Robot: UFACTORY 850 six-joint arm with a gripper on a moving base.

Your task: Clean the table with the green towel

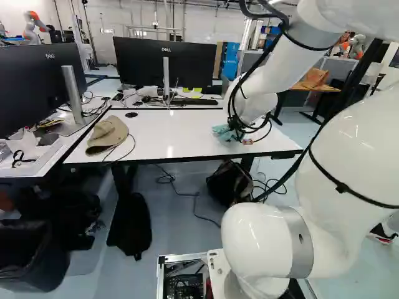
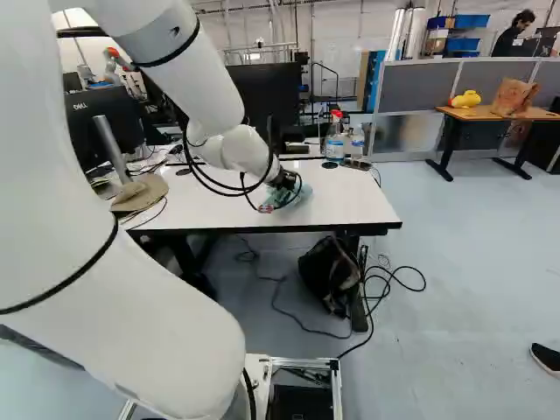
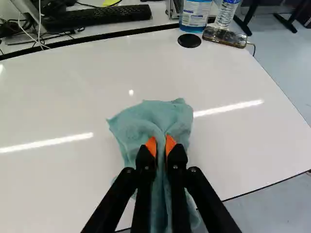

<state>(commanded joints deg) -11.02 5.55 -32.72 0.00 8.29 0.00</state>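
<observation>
You have the gripper [image 2: 283,185] over the white table [image 3: 73,97], in the half right of the cap. In the wrist view, jaws stand slightly apart, a fold of the blue-green towel [image 3: 153,116] pinched between both orange pads [image 3: 151,144].

Taking the gripper as your dial centre, 12 o'clock straight ahead: towel fans out on the tabletop from 11 to 1, and its tail runs back between the fingers toward 6, the table's near edge. Black disc [image 3: 189,41] lies between 12 and 1; phone [image 3: 224,37], cable attached, at 1. Just beyond them you see a bottle of blue liquid [image 3: 196,13] and a clear bottle [image 3: 227,13]. Keyboard [image 3: 97,16]: 11, past the table's far edge. Tan cap [image 1: 107,134]: 9, on the table, by the left base view.
</observation>
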